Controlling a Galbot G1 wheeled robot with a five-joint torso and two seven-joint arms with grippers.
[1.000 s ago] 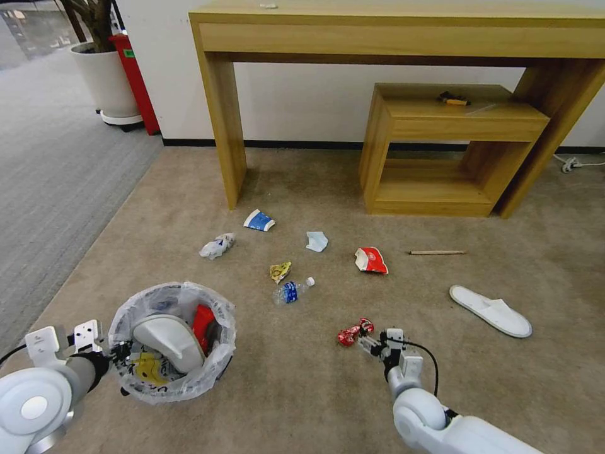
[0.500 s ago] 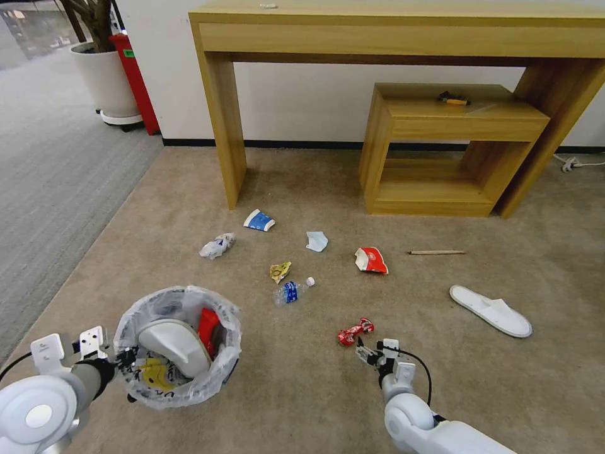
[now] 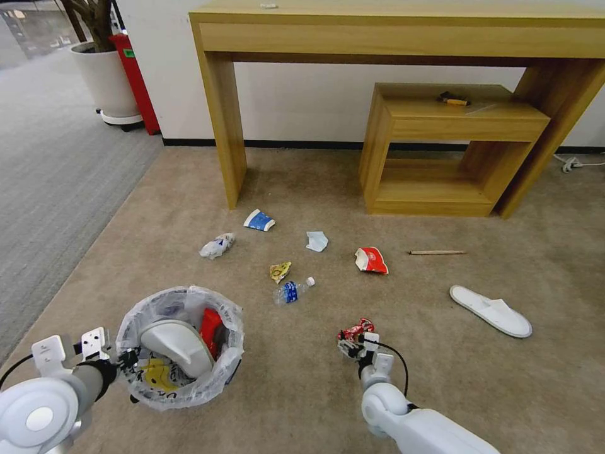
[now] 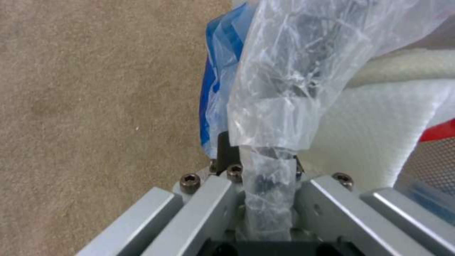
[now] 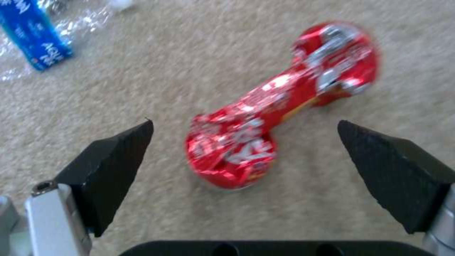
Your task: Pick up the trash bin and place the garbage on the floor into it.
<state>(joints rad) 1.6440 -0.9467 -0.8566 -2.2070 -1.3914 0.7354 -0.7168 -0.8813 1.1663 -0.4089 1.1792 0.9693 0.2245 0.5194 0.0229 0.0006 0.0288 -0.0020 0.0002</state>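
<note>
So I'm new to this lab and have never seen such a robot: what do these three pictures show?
A two-armed wheeled robot is tidying litter off beige carpet. One picture looks down from its head; the other two come from cameras on its wrists. The left pincer is clamped on the bag-lined rim of the trash bin, which holds a white slipper and some wrappers. The right pincer is open, fingers either side of a crumpled red drink can. Farther off lie a small bottle, a paper cup, a mask, a wooden stick and another slipper.
</note>
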